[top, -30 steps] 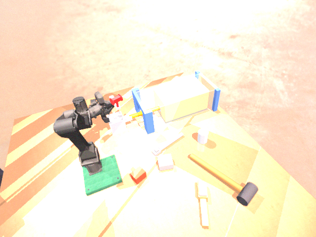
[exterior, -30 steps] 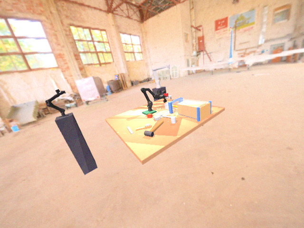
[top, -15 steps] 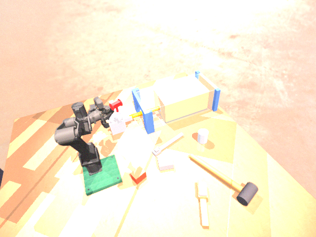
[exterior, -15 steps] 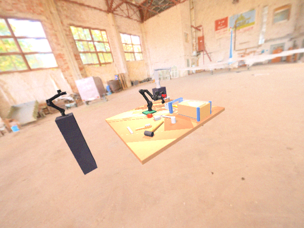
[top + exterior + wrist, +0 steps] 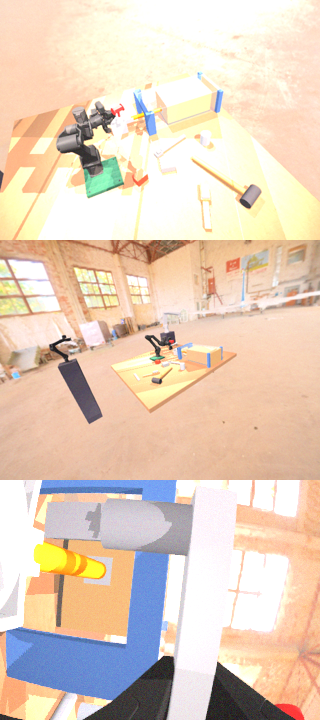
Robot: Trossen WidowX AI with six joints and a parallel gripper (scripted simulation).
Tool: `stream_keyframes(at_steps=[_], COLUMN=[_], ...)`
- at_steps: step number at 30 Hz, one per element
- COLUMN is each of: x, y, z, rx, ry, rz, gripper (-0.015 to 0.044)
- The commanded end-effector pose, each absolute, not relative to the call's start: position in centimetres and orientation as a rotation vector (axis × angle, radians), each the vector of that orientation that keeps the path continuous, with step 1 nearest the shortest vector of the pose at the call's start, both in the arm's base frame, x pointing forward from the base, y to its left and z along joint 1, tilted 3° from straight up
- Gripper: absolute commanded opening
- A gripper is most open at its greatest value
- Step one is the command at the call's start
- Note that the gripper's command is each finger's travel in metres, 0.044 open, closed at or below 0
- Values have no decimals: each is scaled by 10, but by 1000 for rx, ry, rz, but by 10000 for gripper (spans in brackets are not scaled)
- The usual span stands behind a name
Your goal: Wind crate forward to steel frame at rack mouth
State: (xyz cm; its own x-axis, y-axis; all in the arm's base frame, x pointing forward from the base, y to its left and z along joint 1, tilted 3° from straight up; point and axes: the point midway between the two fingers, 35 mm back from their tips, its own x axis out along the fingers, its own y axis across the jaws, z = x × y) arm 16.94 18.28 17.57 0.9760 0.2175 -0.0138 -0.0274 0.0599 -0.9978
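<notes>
My gripper [image 5: 113, 115] [image 5: 187, 667] is shut on the winch handle's light bar [image 5: 207, 580]. The handle's red knob [image 5: 117, 109] [image 5: 171, 341] [image 5: 290, 712] sticks out beside the fingers. Its grey shaft [image 5: 145, 527] ends in a square key [image 5: 72, 520], fully visible and outside the hole. The pale winch [image 5: 124, 127] [image 5: 9, 595] is close to the handle; its top hole is not visible. A yellow strap [image 5: 155, 111] [image 5: 72, 562] runs through the blue frame [image 5: 151, 126] [image 5: 179, 353] [image 5: 145, 585] to the crate [image 5: 188, 111] [image 5: 197, 355] [image 5: 95, 610]. The crate sits flat, its front apart from the frame.
A white cup [image 5: 205, 138] [image 5: 182, 366], a thin wrench [image 5: 158, 152], a pale block [image 5: 168, 169], a red block [image 5: 140, 180], a pale-headed tool [image 5: 205, 192] and a black-headed mallet [image 5: 250, 196] [image 5: 156, 380] lie on the bench. Clear panels and blue posts [image 5: 218, 102] surround the crate.
</notes>
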Motion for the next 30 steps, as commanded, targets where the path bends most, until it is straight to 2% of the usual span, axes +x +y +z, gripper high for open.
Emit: stream_keyframes(at_steps=[1, 30], x=[169, 168], y=[183, 179], z=[176, 171], rx=[-1501, -1505], ry=[-154, -181], rz=[186, 165], gripper=[0, 0])
